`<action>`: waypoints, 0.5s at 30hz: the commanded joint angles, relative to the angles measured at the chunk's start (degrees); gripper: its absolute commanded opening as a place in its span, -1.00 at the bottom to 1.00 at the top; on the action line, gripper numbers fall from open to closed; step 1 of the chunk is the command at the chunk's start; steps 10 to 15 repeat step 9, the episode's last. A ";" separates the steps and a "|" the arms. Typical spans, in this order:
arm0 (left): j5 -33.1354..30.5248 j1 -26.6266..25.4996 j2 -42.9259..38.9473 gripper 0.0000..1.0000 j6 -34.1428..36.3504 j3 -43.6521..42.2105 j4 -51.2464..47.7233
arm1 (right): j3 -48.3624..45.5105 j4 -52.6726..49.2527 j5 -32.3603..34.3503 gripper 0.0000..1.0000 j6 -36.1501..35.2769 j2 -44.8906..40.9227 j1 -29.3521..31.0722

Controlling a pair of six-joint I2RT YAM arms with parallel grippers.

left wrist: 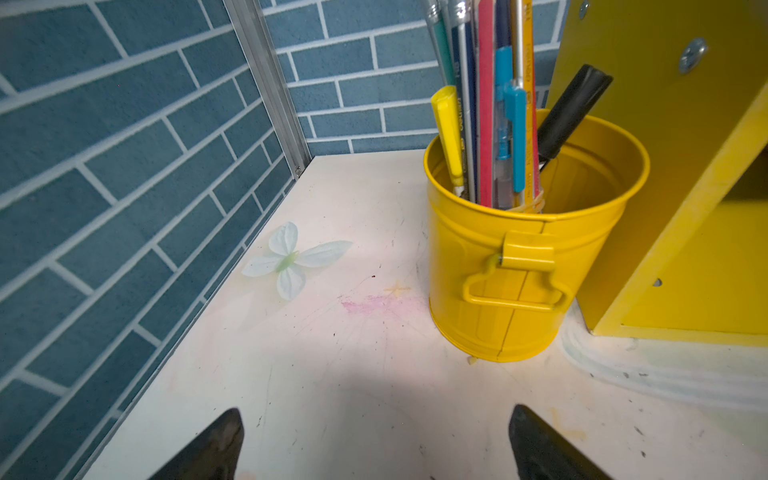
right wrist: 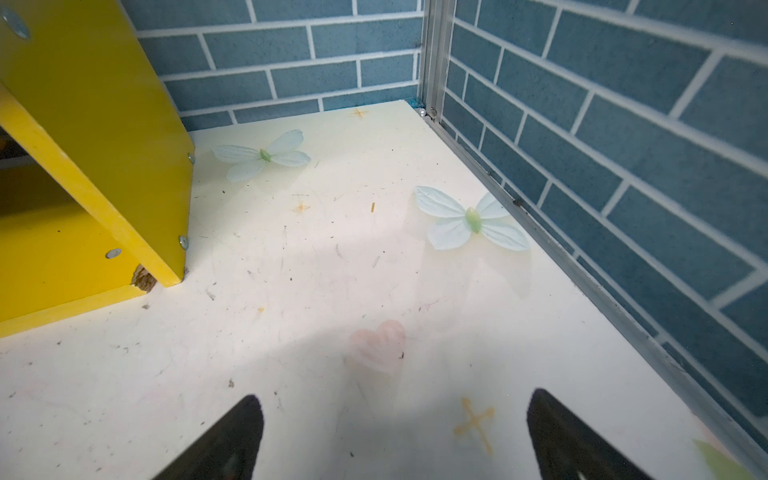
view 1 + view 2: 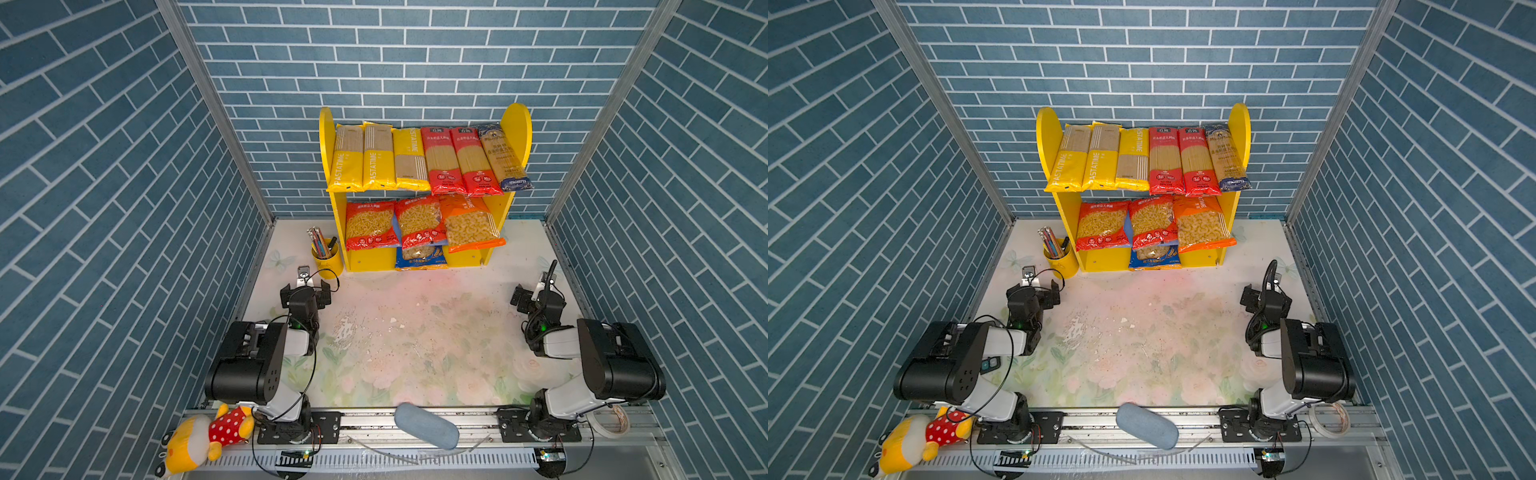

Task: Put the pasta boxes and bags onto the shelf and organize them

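Shelf at worktop back edge. Spaghetti packs across top board, macaroni bags on lower, blue bag poking out beneath. Likely light, slippery film, brittle contents: pinch mid-length. Left gripper, right gripper: jaws wide apart, empty.

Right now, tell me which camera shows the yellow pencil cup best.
The left wrist view: the pencil cup is close and large, with rim, handle and pens clear. In both top views it is small, standing beside the shelf. The right wrist view does not show it.
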 commanded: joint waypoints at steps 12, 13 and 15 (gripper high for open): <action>5.16 -0.31 -0.20 0.99 1.89 2.08 -2.41 | 1.93 0.59 -0.43 0.98 -0.96 -0.13 -0.16; 5.16 -0.31 -0.20 0.99 1.89 2.08 -2.41 | 1.93 0.59 -0.43 0.98 -0.96 -0.13 -0.16; 5.16 -0.31 -0.20 0.99 1.89 2.08 -2.41 | 1.93 0.59 -0.43 0.98 -0.96 -0.13 -0.16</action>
